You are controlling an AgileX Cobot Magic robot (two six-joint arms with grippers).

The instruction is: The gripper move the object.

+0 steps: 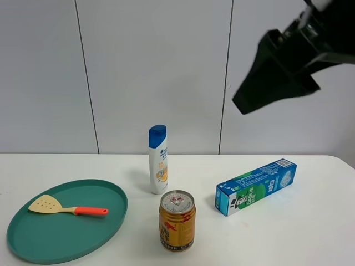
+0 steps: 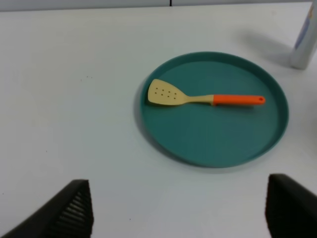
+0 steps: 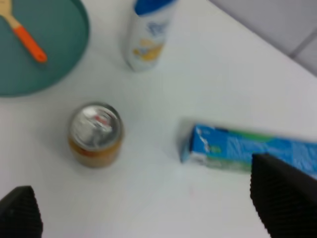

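Note:
The tan slotted spatula (image 1: 66,208) with an orange-red handle lies flat on a round green plate (image 1: 100,235) at the front left of the white table. The left wrist view shows the spatula (image 2: 198,97) on the plate (image 2: 223,148) from above, handle pointing toward the shampoo bottle. My left gripper (image 2: 181,210) is open and empty, hovering well short of the plate; it is out of the exterior view. My right gripper (image 1: 260,94) hangs high at the upper right, open and empty (image 3: 151,201), above the can and the toothpaste box.
A white shampoo bottle with a blue cap (image 1: 158,159) stands behind a gold drink can (image 1: 177,220). A blue-green toothpaste box (image 1: 256,186) lies to the right. A white panelled wall stands behind the table.

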